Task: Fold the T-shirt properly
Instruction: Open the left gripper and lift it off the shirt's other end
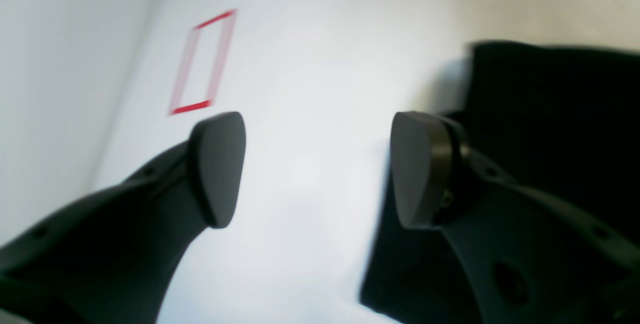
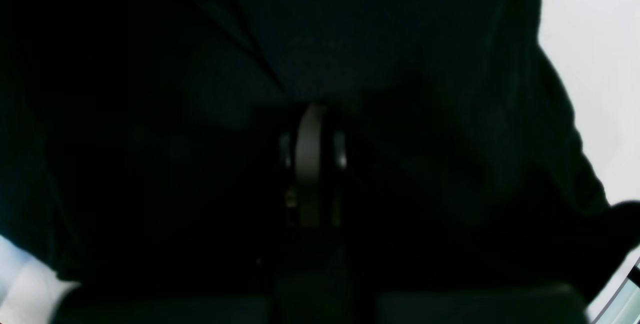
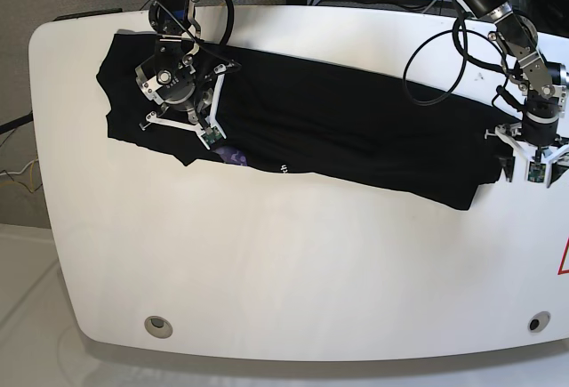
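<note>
While the left wrist view shows the left gripper (image 1: 317, 169) with its two dark pads spread wide over bare white table (image 1: 310, 63), nothing lies between them; the black T-shirt (image 1: 550, 113) sits just beside the right-hand pad, its edge reaching under that finger, and a red tape rectangle (image 1: 202, 61) marks the tabletop further off. In the right wrist view the frame is almost filled by dark cloth of the T-shirt (image 2: 350, 38), and the right gripper (image 2: 312, 148) shows its pale fingertips pressed together in the middle of it, apparently pinching a fold of the fabric, though the darkness hides exactly what is caught. From the base view the T-shirt (image 3: 338, 129) lies stretched as a long band across the far half of the table (image 3: 284, 271), with the right gripper (image 3: 182, 93) above its end at that view's left and the left gripper (image 3: 533, 160) just off its other end. Judging by this, the shirt looks folded lengthwise at most; the crosswise folds remain. No containers are in sight
</note>
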